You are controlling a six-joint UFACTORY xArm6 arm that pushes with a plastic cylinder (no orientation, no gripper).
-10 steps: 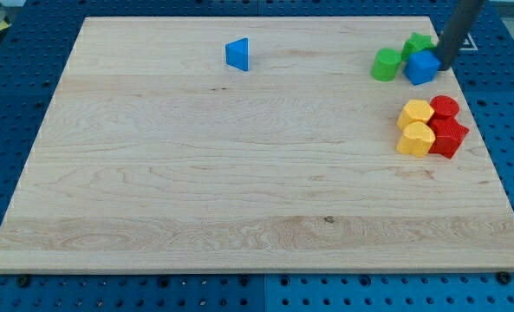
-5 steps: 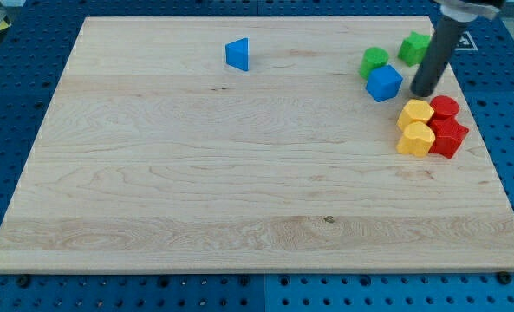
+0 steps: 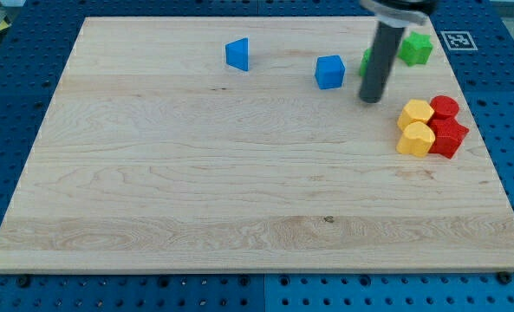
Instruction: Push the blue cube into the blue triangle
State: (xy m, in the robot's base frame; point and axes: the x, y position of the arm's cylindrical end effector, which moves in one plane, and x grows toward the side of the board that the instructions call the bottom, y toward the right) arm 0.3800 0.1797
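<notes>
My tip [image 3: 371, 98] is the bare lower end of a straight dark rod [image 3: 379, 61]. It has no jaws to open or close and grasps nothing, so it simply rests on the wooden board [image 3: 196, 191] toward the view's upper right. The rod leans up and to the view's right from there until it meets the frame's top edge.

The blue cube [image 3: 329, 72] sits just to the view's left of my tip and slightly above it, near but apart, with a strip of bare wood between them. Farther to the view's left, well apart from my tip and a little higher still, stands the blue triangle [image 3: 237, 54], so the cube lies between my tip and the triangle and touches neither.

Directly behind the rod, a green block [image 3: 365, 62] shows only as a sliver at the rod's left edge; its shape cannot be made out. Up and to the view's right of my tip lies a second green block [image 3: 417, 48], star-like in outline.

Down and to the view's right of my tip, four blocks are packed together: two yellow blocks [image 3: 416, 113] [image 3: 416, 139] on the cluster's left, two red blocks [image 3: 445, 108] [image 3: 449, 138] on its right, each touching its neighbours.
</notes>
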